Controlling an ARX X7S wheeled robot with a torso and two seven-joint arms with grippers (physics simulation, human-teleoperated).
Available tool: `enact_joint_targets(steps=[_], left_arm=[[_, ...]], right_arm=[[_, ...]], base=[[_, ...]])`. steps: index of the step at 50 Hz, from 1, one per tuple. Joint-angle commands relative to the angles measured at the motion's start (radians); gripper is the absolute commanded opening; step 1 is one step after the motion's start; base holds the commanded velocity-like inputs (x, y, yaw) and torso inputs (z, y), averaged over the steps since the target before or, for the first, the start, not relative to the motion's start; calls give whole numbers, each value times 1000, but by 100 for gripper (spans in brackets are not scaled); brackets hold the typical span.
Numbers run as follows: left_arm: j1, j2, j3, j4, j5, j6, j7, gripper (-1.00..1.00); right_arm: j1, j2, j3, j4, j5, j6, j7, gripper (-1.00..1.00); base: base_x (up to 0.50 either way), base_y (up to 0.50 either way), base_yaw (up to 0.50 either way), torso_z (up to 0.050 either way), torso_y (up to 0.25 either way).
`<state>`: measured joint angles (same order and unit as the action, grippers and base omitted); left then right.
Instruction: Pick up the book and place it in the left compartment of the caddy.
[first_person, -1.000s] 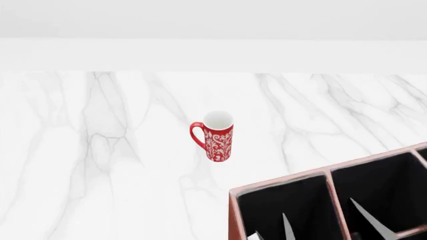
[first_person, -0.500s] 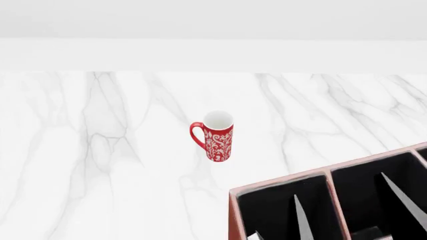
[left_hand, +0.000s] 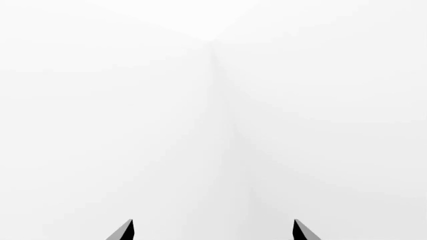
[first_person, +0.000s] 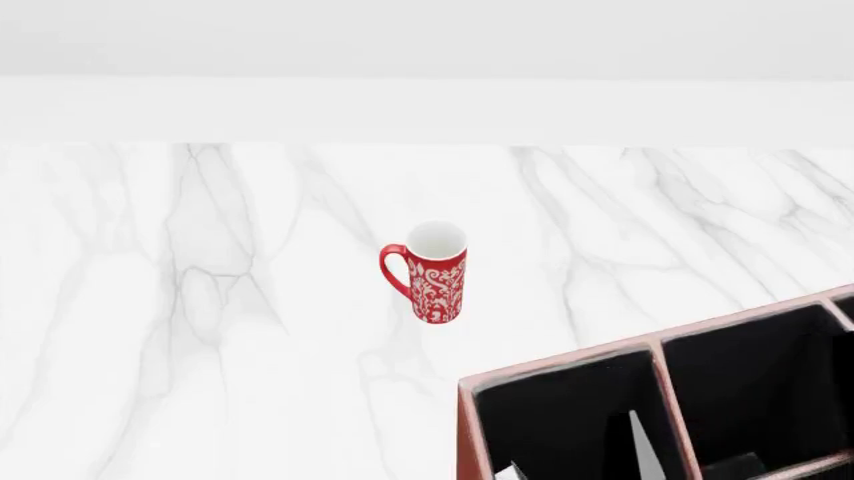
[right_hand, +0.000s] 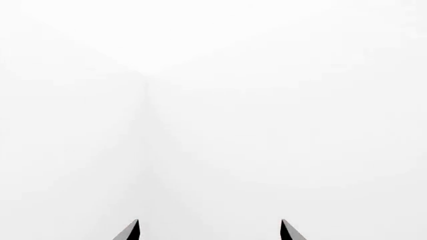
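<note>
The book is out of view in every frame. The caddy (first_person: 465, 430), a reddish-brown box with a black interior and pale dividers, is cut off at the head view's bottom right. Its left compartment (first_person: 554, 420) shows as a black slot beside the left wall. A pale grey pointed sliver (first_person: 642, 450) stands over that slot; I cannot tell what it is. My left gripper (left_hand: 213, 229) is open, with nothing between its dark fingertips (left_hand: 127, 231), and faces blank white. My right gripper (right_hand: 210, 229) is also open and empty, facing blank white.
A tall red mug (first_person: 434, 272) with a white pattern stands upright mid-table, handle to the left, beyond the caddy. The white marble table (first_person: 200, 300) runs back to a white wall. A second black slot (first_person: 754, 385) lies right of the divider.
The grey slivers over the caddy have shifted right; two showed before, one remains. The mug and the caddy have not moved.
</note>
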<state>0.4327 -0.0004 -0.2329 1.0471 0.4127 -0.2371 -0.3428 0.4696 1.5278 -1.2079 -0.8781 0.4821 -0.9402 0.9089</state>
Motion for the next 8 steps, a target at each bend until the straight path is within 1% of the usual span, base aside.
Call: enact_joint_targets(steps=[1, 8], left_arm=[[0, 0, -1, 0, -1, 1, 0, 100], [-1, 0, 2, 0, 2, -1, 1, 100]], right_arm=[[7, 43, 17, -102, -107, 7, 86, 100], [20, 43, 31, -166, -173, 58, 144, 100]], base=[[0, 0, 0, 0, 0], [0, 0, 0, 0, 0]])
